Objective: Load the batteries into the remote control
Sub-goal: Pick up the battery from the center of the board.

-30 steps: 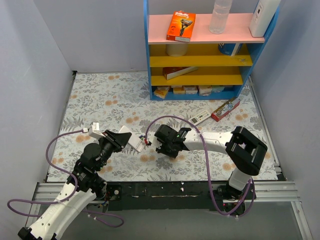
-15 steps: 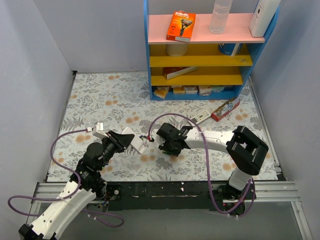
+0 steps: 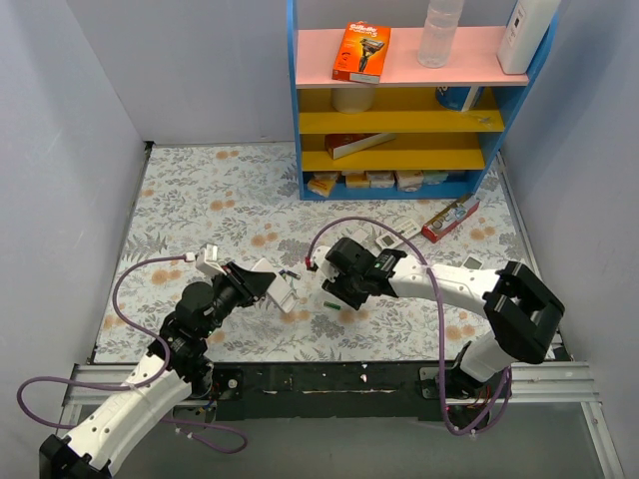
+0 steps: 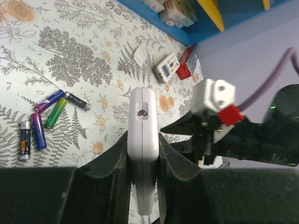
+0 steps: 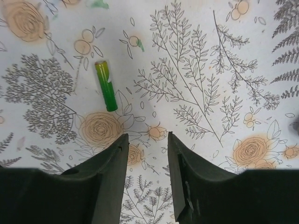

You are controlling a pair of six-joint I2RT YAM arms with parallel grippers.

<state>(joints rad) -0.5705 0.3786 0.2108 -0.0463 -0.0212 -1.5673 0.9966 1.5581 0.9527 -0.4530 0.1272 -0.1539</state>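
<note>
**Top view:** The left gripper is closed on the remote control, holding it tilted above the floral tabletop at about 7 o'clock from the middle of the picture. The right gripper hangs just at 3 o'clock of the remote, apart from it, its fingers pointing down at the tabletop. A green battery lies on the tabletop to the lower left of the right gripper. The shelf stands at 12 o'clock, at the far edge.

**Left wrist view:** The remote control is clamped edge-on between the two black fingers, its white side with a small screw facing the camera. A loose group of batteries lies on the tabletop at 9 o'clock of the remote, purple, green and dark ones, none touching the remote. A red box and a small white device lie at 1 o'clock.

**Right wrist view:** The right gripper stands partly open with only bare tabletop between its fingers. The green battery lies flat at 11 o'clock of the fingertips, clear of both.
</note>
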